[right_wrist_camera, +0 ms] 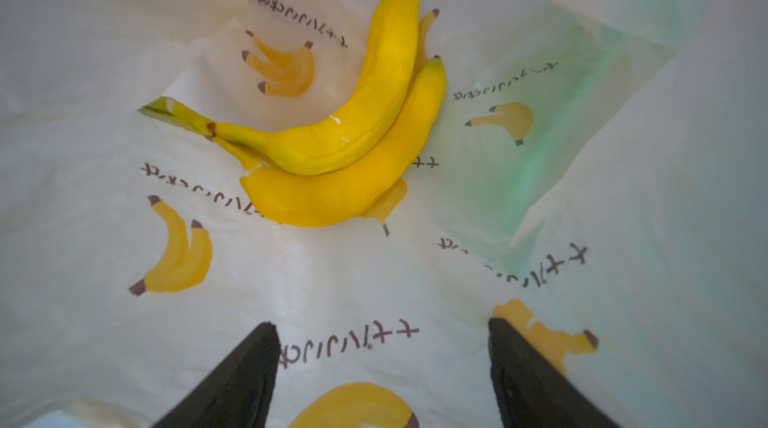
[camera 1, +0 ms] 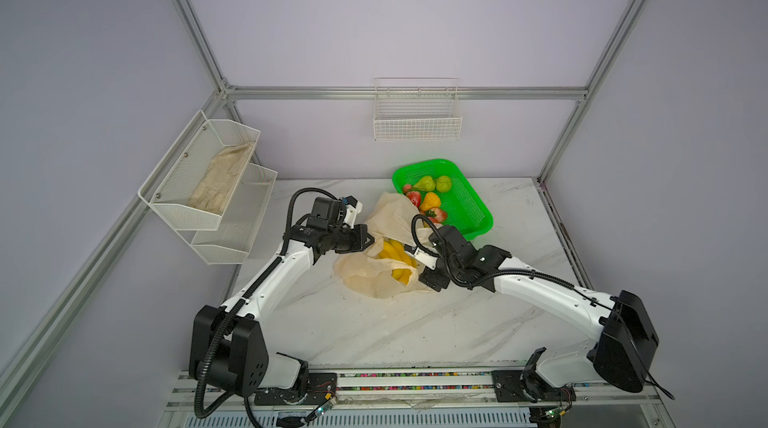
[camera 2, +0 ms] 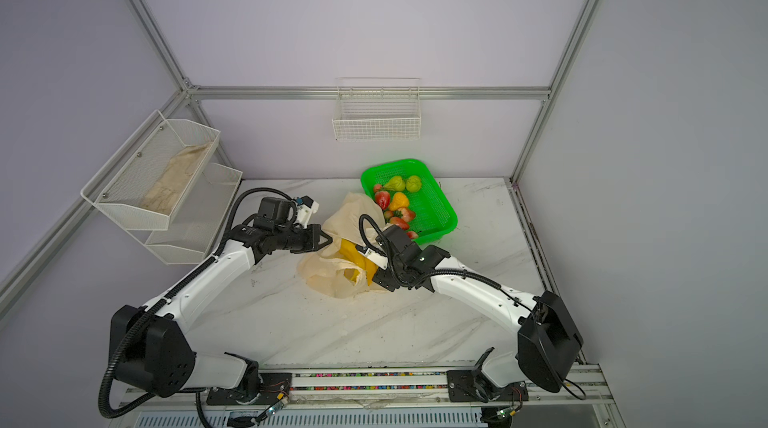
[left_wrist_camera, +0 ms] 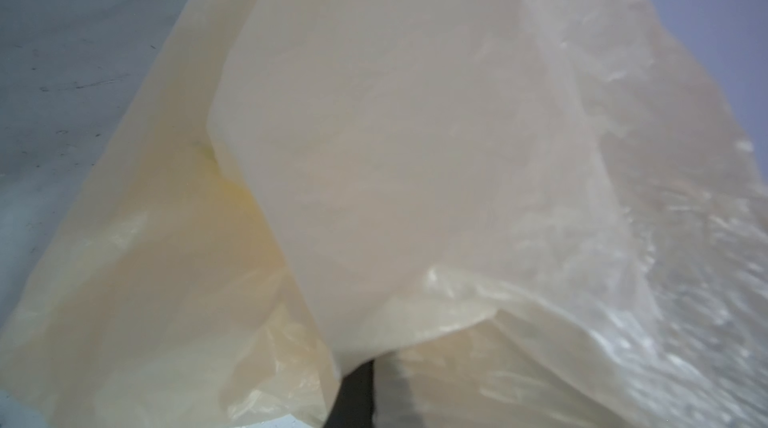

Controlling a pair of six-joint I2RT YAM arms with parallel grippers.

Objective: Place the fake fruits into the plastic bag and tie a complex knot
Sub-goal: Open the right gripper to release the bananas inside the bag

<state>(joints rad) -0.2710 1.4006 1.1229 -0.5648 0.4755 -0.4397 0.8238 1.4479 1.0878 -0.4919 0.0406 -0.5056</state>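
The cream plastic bag (camera 1: 395,214) (camera 2: 345,218) lies open in the middle of the marble table. My left gripper (camera 1: 368,239) (camera 2: 326,239) is shut on its upper edge and holds the mouth up. In the left wrist view bag film (left_wrist_camera: 415,156) fills the picture, with one dark finger (left_wrist_camera: 357,397) showing below it. My right gripper (right_wrist_camera: 381,324) is open and empty inside the bag, its tips (camera 1: 409,249) mostly hidden in both top views. The yellow banana bunch (right_wrist_camera: 353,135) (camera 1: 395,255) lies in the bag ahead of it. Pears (camera 1: 424,184) and strawberries (camera 1: 413,197) sit in the green basket (camera 1: 473,206).
The green basket (camera 2: 440,206) stands just behind and right of the bag, close to my right wrist. A white wire basket (camera 1: 417,123) hangs on the back wall. White mesh shelves (camera 1: 208,181) holding folded cream material hang on the left wall.
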